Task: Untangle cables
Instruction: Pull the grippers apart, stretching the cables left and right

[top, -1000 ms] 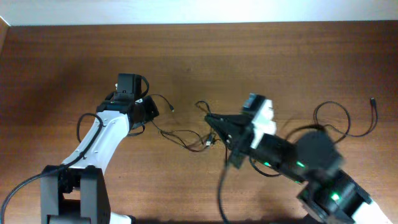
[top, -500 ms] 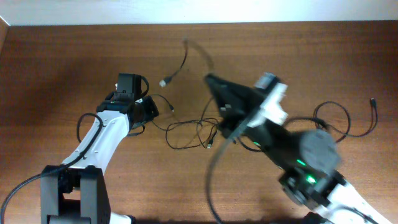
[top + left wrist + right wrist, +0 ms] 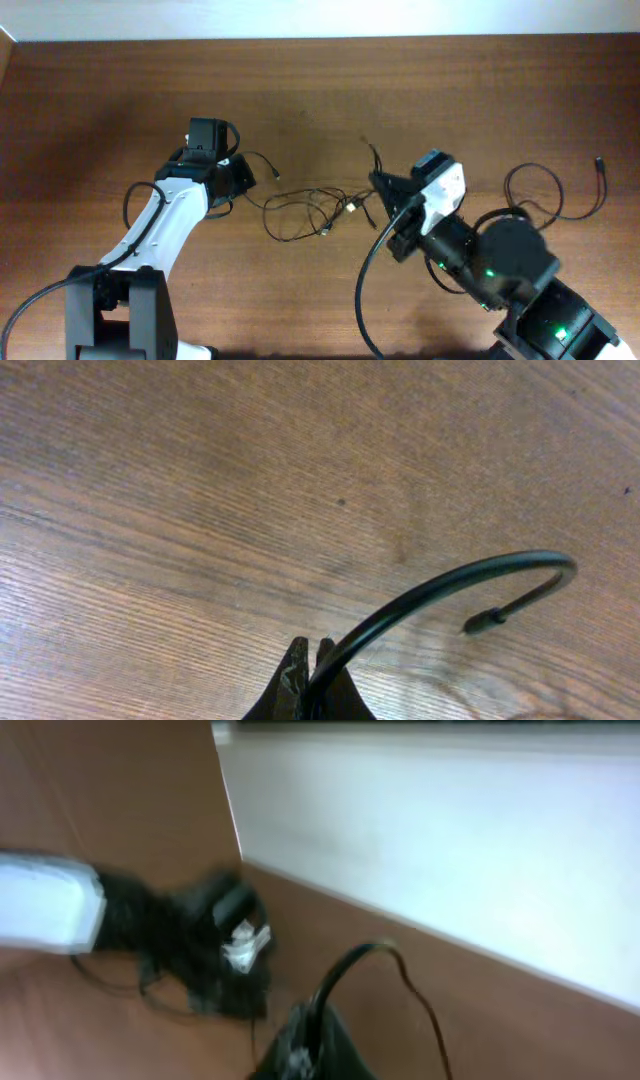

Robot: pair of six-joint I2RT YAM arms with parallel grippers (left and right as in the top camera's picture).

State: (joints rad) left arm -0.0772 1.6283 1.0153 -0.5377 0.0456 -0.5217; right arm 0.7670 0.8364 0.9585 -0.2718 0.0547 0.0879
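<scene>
Overhead: cables (image 3: 310,208) sprawl at centre, between left gripper (image 3: 246,176) and right gripper (image 3: 378,181). Left wrist: jaws pinched tight on one strand, plug end (image 3: 485,622) free. Right wrist: blurry, jaws closed on a strand. Suggest pulling apart slowly and low, stopping on snags.

The cables (image 3: 312,212) are seen as thin black wires, tangled in loose loops on the tabletop (image 3: 450,90). One further looped strand (image 3: 560,195) is laid well apart, to the right.

Reddish-brown, wood-grained table (image 3: 90,110); thin black cables (image 3: 305,212); left arm (image 3: 165,215) white with black joints; right arm (image 3: 445,185) white and black, green lights (image 3: 487,268); far wall (image 3: 320,18) white.
</scene>
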